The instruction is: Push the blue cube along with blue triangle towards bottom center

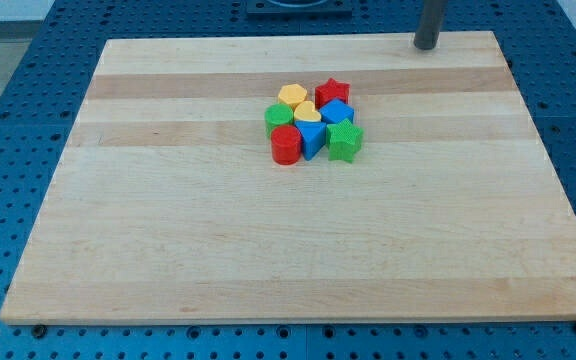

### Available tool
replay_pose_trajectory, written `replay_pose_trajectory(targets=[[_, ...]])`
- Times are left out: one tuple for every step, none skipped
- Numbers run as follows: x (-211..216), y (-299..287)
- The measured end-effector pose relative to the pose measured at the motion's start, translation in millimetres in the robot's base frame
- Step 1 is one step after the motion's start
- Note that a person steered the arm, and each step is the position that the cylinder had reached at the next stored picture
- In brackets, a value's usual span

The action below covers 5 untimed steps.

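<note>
The blue cube [337, 111] sits in a tight cluster of blocks near the board's upper middle, just below the red star [332, 92]. The blue triangle [312, 139] lies at the cluster's lower side, between the red cylinder [286, 146] and the green star [345, 142]. My tip [425, 45] rests at the board's top edge, well up and to the right of the cluster, touching no block.
The cluster also holds a yellow hexagon [291, 96], a yellow heart [308, 113] and a green block [278, 119]. The wooden board [168, 240] lies on a blue perforated table.
</note>
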State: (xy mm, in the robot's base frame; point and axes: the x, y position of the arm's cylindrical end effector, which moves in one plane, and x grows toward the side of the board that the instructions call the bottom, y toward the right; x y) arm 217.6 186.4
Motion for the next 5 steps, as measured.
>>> replay_pose_trajectory(targets=[[0.0,0.0],[0.0,1.0],[0.0,1.0],[14.4,2.7],[49.2,6.7]])
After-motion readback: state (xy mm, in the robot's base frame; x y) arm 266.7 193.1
